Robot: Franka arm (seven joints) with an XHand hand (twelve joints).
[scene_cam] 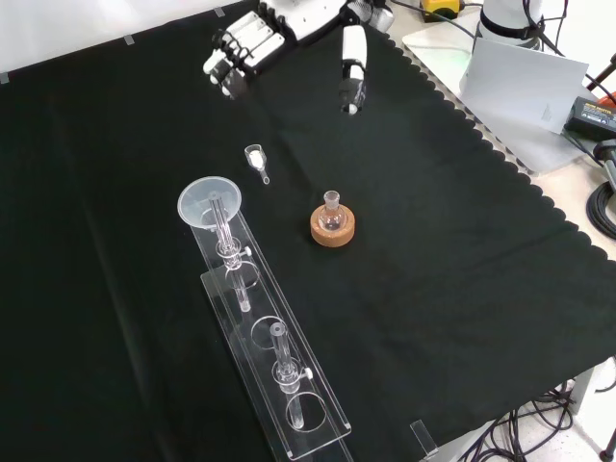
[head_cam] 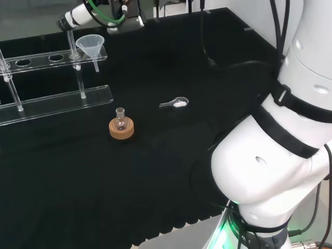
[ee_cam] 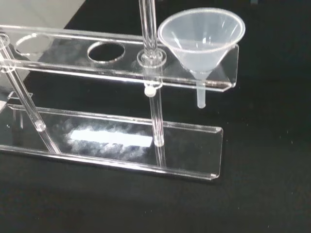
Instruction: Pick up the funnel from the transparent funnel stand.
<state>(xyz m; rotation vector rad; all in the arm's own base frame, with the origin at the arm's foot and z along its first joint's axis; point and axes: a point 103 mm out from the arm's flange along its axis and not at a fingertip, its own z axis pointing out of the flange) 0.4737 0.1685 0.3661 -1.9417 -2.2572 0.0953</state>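
Well apart, funnel (scene_cam: 209, 204), robot hand (scene_cam: 279, 38)

In the front view, the funnel (scene_cam: 210, 203) sits in the stand's (scene_cam: 289, 385) far end, left of the flask (scene_cam: 332, 214).

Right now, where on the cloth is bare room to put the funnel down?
Front view: the widest bare cloth lies right of the cork ring, toward the scalloped edge. Another free patch lies left of the funnel stand. It is more crowded between the funnel, the small scoop and the cork ring.
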